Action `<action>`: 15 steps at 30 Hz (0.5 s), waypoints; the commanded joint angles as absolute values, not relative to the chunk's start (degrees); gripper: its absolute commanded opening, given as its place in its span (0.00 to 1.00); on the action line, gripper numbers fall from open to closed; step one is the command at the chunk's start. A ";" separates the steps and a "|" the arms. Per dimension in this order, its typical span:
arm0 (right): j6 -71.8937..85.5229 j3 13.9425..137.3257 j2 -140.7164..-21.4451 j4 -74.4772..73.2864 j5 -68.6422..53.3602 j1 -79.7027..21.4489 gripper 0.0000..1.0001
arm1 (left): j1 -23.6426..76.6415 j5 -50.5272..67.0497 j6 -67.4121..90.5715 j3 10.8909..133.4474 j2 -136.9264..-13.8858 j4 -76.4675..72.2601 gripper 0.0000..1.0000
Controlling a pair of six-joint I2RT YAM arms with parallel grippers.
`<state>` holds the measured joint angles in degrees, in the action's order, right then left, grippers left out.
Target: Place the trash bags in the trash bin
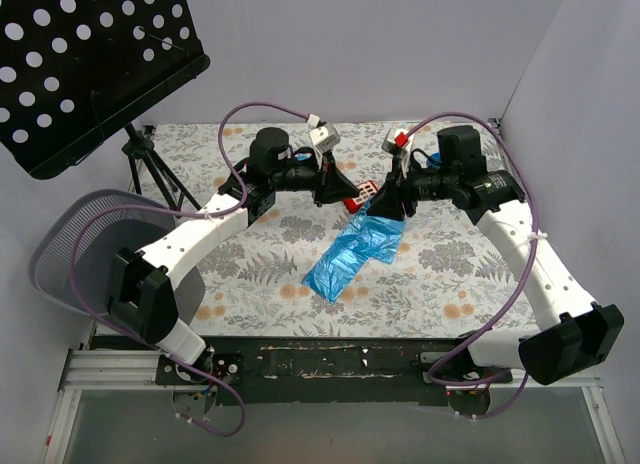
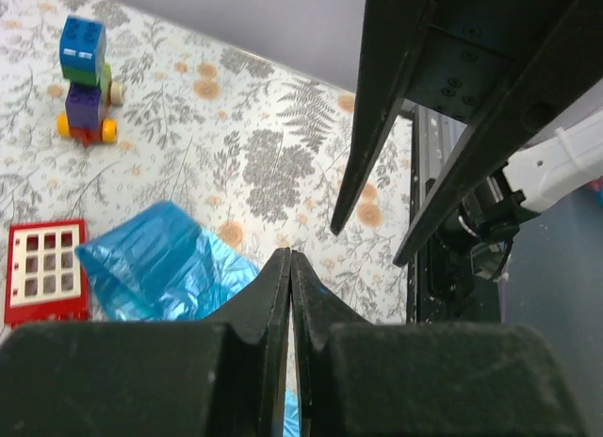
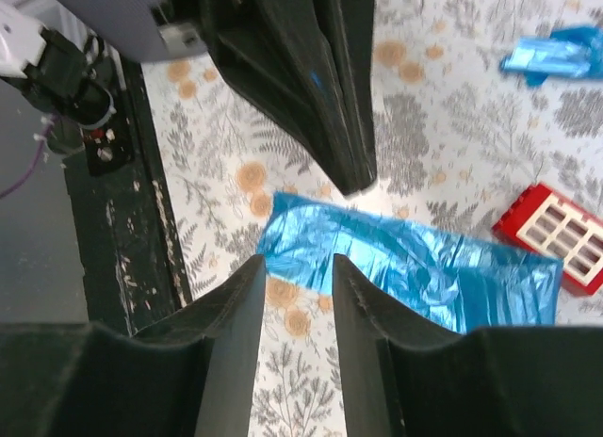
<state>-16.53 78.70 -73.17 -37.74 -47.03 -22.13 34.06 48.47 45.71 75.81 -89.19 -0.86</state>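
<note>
Trash bag (image 1: 352,252) of shiny, crinkled blue film, spread loose on the floral tablecloth (image 1: 460,274), directly under and in front of the right gripper (image 3: 297,267). Fingers of that gripper parted to a middling gap, nothing between them, tips poised above the near edge of the film without gripping it. Left gripper (image 2: 290,263) pressed fully together, empty, hovering just beside the bag's far end and tip to tip with the right one. Red window block (image 2: 42,272) just beside the bag's far end, to the right of the closed left fingers. Multicoloured toy-brick car (image 2: 85,79) farther out beyond that block, well apart from the bag. Smaller crumpled scrap of blue film (image 3: 556,56) off to the upper left of the right gripper, separate from the main bag. Trash bin (image 1: 70,249) of grey wire mesh far to the left of the left gripper, back beside the left arm's base, well apart from the bag. Black perforated music stand (image 1: 90,64) beyond the bin, on a tripod.
</note>
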 commanded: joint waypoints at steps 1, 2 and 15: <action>-21.69 73.14 -72.96 -39.81 -42.91 -21.88 0.45 | 33.14 43.87 38.42 72.34 -83.24 7.09 0.00; -25.02 71.30 -71.99 -40.08 -40.45 -21.88 0.47 | 33.05 42.12 36.93 71.29 -82.36 9.12 0.00; -45.43 56.87 -80.23 -33.68 -31.46 -22.24 0.49 | 30.85 26.55 35.60 57.22 -73.04 20.30 0.30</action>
